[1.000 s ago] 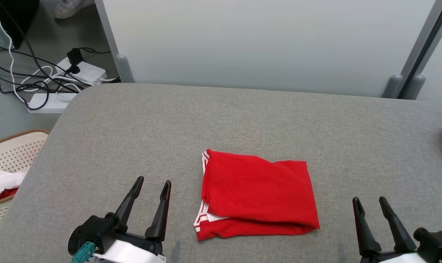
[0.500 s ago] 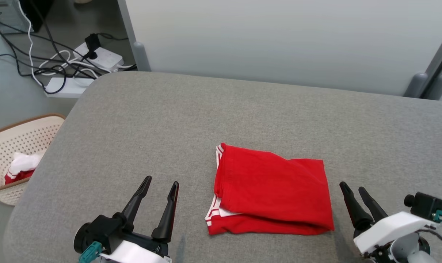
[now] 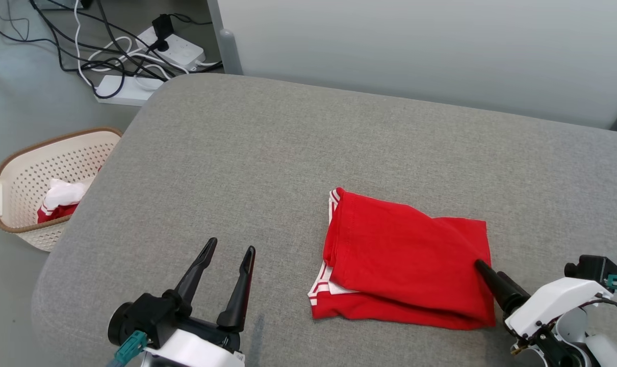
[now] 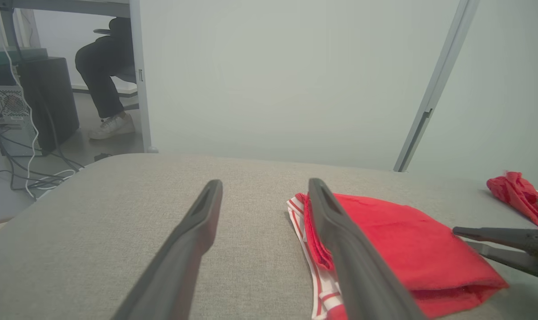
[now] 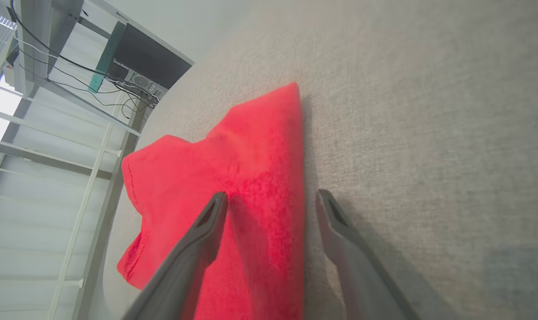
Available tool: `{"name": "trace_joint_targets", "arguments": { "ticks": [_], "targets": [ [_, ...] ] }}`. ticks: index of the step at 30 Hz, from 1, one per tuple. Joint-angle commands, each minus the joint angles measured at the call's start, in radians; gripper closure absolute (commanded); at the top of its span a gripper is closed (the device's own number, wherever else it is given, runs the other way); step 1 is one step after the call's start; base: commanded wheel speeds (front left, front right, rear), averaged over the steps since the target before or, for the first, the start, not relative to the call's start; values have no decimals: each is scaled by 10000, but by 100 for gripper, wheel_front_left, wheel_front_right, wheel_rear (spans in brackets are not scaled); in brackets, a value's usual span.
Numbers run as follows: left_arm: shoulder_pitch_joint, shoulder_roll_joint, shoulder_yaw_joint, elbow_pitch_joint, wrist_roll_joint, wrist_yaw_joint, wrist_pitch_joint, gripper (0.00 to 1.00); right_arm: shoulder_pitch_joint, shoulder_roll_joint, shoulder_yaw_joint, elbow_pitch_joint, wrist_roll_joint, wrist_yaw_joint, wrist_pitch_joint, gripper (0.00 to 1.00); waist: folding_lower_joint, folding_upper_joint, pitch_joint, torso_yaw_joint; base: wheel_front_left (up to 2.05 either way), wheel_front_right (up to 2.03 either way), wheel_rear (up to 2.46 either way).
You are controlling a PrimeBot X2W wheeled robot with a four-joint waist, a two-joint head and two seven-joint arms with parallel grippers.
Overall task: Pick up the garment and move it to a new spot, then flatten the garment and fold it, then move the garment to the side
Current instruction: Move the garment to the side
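1. Head view: a grey padded surface (image 3: pixel 288 153) fills the frame, with a pale partition behind it. On the floor at upper left lie power strips (image 3: pixel 130 89), and at the left edge stands a perforated basket (image 3: pixel 28 173) holding clothes.
2. The folded red garment (image 3: pixel 405 260), white-striped trim showing at its left end, lies right of centre with its long axis running left to right.
3. The left gripper (image 3: pixel 232 244) sits at lower left with its fingers spread, well apart from the garment.
4. The right gripper (image 3: pixel 484 269) points up-left from the lower right, its tip over the garment's right edge, so this arm is the nearer one.
5. Left wrist view: the left gripper (image 4: pixel 264 182) is spread over bare surface and holds nothing. The garment (image 4: pixel 407 240) lies to its right, with the right gripper (image 4: pixel 462 236) at the far end. Another red cloth (image 4: pixel 513 195) lies at right, and a seated person's leg (image 4: pixel 100 75) shows at upper left.
6. Right wrist view: the right gripper (image 5: pixel 271 194) is spread astride the garment (image 5: pixel 242 151) edge, one finger over cloth and one over surface. I cannot tell whether it touches.
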Motion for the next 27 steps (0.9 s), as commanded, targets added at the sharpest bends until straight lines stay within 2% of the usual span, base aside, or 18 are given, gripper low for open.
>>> {"name": "trace_joint_targets", "arguments": {
  "ticks": [1,8,9,10,11,27],
  "targets": [
    [-474,-1,295,-271,93,-71,-103,0,-265,-193,189,-114,94,44,78,0,0,0,0,39,0,0,0],
    [-477,-13,271,-311,122,-71,-103,0,-285,-152,695,140,670,44,583,0,0,0,9,175,0,0,0],
    [-472,-14,271,-316,128,-71,-103,0,-283,-159,769,124,730,44,607,26,0,0,15,182,0,0,0],
    [-469,-16,276,-321,134,-71,-103,0,-292,-186,855,76,758,44,601,58,0,0,23,186,0,0,0],
    [-468,-20,280,-327,139,-71,-103,0,-301,-216,911,17,779,44,515,100,0,0,34,187,0,0,0],
    [-530,-48,239,-349,114,-71,-103,0,-865,-1394,2690,-861,-542,44,-2063,100,0,0,86,73,0,0,0]
  ]
}}
